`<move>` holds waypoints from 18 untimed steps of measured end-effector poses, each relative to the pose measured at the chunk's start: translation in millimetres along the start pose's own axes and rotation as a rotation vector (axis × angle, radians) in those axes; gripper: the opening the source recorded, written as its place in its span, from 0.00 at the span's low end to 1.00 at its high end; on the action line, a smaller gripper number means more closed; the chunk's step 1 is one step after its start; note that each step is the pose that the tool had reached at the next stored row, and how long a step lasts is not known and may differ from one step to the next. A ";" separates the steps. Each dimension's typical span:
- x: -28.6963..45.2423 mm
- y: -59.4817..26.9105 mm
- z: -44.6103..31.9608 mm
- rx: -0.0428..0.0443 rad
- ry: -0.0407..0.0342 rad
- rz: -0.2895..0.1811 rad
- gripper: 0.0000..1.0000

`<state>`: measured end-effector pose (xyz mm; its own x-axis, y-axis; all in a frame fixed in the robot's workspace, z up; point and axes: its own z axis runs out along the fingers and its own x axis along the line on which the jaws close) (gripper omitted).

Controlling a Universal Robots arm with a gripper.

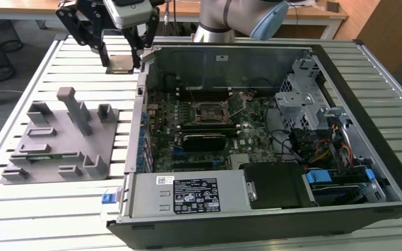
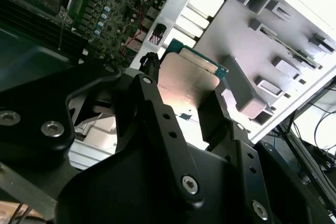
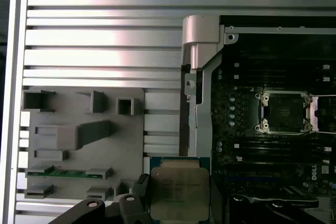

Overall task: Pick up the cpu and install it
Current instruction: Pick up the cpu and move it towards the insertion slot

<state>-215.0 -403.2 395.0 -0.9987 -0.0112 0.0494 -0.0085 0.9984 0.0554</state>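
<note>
Gripper (image 1: 123, 58), exterior view: located at the upper left of the frame, fingers pinched on the cpu (image 1: 122, 65) over the slatted table (image 1: 61, 209), just beside the open computer case (image 1: 271, 232); grey tray (image 1: 61, 136) is placed at the frame's left.
Second wrist view: cpu (image 2: 189, 85) is clamped by its edges between black fingers (image 2: 152, 114).
First wrist view: cpu (image 3: 178, 192) is shown metal face up, apart from the motherboard socket (image 3: 283, 111).

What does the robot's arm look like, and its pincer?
The arm is a shiny silver-grey tube with a pale blue cap on its joint. The pincer is black, made of chunky jointed bars held by round silver screws, with two straight fingers. A light grey box sits above it.
</note>
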 end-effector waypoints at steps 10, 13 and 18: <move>-9.7 -0.1 -0.4 0.0000 0.0000 0.000 0.54; -12.8 -0.1 -0.5 0.0000 0.0000 0.000 0.54; -19.7 -0.2 -0.7 0.0000 0.0000 0.000 0.54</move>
<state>-195.3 -403.2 394.8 -0.9987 -0.0112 0.0495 -0.0084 0.9984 0.0554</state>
